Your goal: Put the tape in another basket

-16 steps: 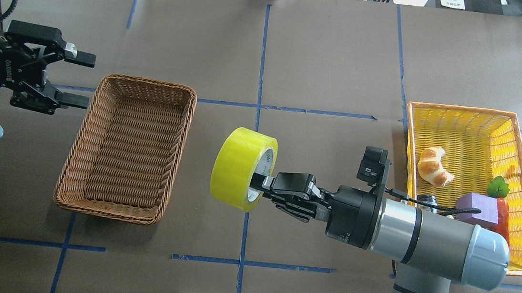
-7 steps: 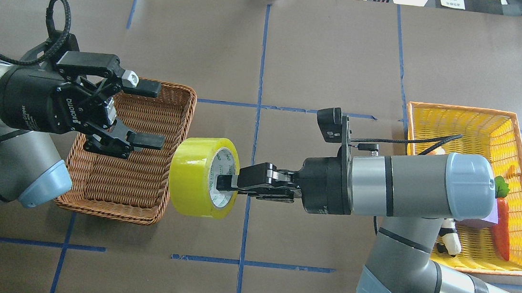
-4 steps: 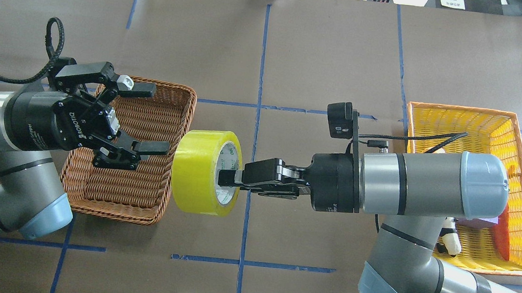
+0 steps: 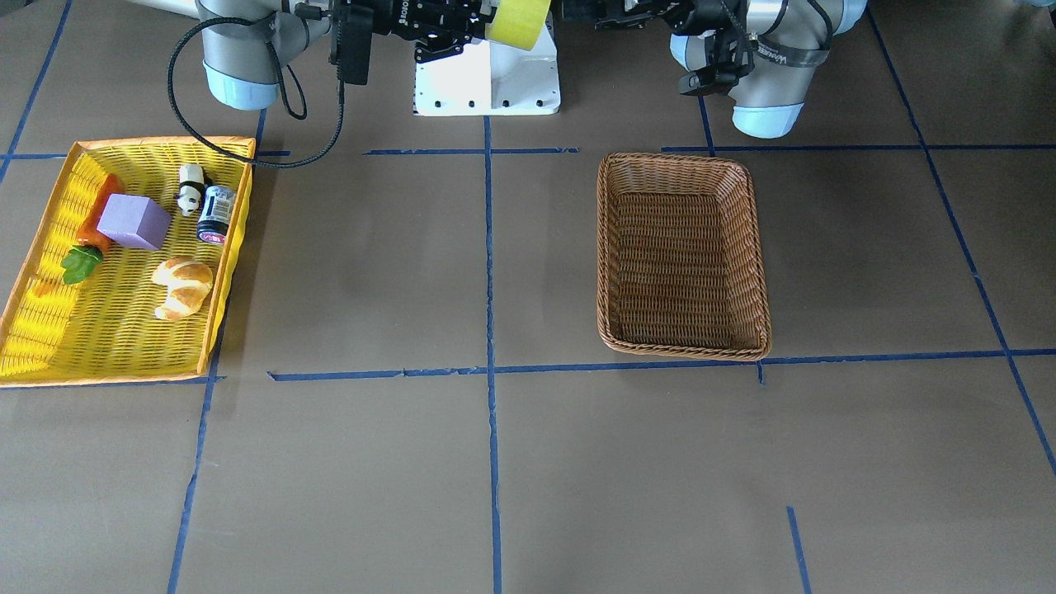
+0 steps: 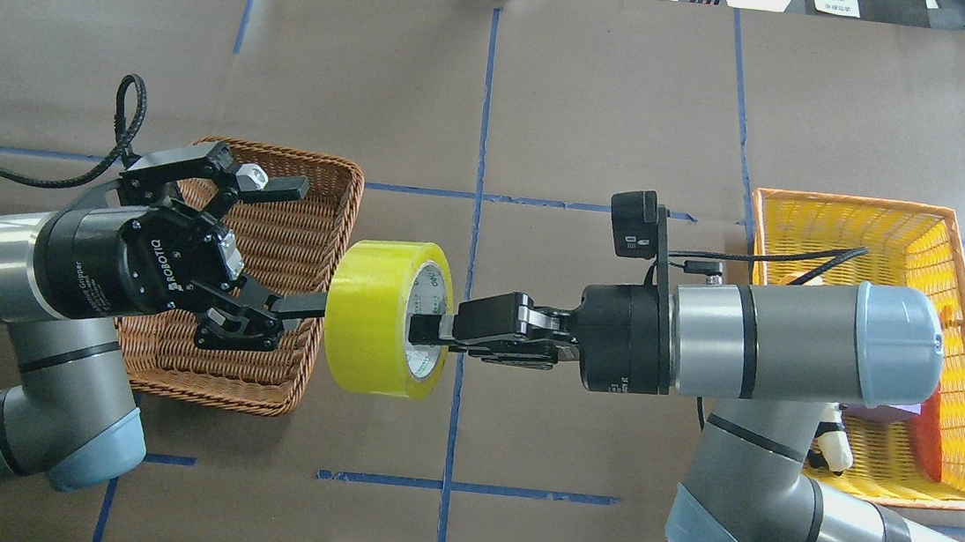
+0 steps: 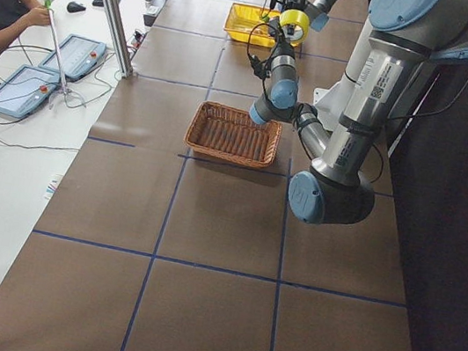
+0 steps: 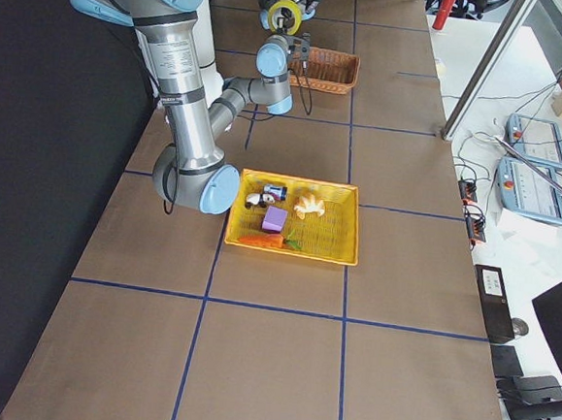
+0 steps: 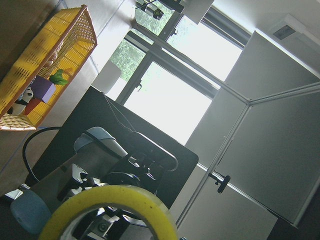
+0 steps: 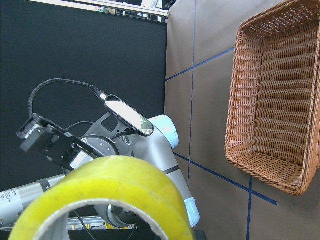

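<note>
Handover imminent: left gripper (image 5: 312, 247), jaws spread and released, has closed in from 9 o'clock, and its lower finger now reaches the tape (image 5: 376, 318). Right gripper (image 5: 424, 329) jaws stay clenched on the roll's wall. Tape hangs above the bench, just at 3 o'clock of the wicker basket (image 5: 205, 392). Its core axis runs 9-to-3, with the opening facing 3.

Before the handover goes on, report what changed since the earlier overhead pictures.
The left pincer swung in from the table's left edge over the wicker basket, open, up to the tape. The right pincer carried the tape leftward toward it, still shut on the roll's wall. The wicker basket and the yellow basket did not move.
</note>
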### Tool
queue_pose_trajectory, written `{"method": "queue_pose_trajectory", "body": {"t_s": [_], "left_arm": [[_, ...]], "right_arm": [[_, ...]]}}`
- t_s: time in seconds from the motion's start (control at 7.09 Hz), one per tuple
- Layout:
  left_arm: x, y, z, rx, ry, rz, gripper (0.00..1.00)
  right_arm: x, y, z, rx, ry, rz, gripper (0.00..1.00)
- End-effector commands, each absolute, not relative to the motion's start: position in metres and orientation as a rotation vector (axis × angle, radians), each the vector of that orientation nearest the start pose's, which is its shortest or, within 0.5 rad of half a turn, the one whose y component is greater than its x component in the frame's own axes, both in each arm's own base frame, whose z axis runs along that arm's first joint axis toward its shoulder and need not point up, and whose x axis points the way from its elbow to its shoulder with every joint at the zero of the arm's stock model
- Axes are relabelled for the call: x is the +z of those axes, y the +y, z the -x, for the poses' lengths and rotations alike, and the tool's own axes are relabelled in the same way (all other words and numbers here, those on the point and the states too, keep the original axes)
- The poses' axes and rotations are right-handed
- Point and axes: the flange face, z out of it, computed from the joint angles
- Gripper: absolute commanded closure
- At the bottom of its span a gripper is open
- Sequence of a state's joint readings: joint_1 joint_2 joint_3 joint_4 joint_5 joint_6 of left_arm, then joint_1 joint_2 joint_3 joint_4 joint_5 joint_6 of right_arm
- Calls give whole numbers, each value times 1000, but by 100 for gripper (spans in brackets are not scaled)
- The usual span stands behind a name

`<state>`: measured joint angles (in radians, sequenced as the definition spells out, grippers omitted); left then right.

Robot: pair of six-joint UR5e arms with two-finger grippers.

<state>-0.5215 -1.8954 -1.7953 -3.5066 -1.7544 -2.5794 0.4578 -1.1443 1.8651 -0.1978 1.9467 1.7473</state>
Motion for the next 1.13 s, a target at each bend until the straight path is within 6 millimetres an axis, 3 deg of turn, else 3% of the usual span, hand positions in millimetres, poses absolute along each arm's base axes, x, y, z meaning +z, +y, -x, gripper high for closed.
{"method": "queue_pose_trajectory", "body": {"t_s": [0.0, 0.28, 0.99], "left_arm": [[217, -324, -338, -422, 2421, 698, 0], [204, -327, -347, -406, 2435, 704, 0], [194, -314, -364, -430, 2460, 747, 0]], "right_arm": [[160, -308, 409, 2, -2046, -58, 97], [161, -307, 410, 2, -2045, -56, 97], [162, -307, 411, 2, -2042, -51, 97]]}}
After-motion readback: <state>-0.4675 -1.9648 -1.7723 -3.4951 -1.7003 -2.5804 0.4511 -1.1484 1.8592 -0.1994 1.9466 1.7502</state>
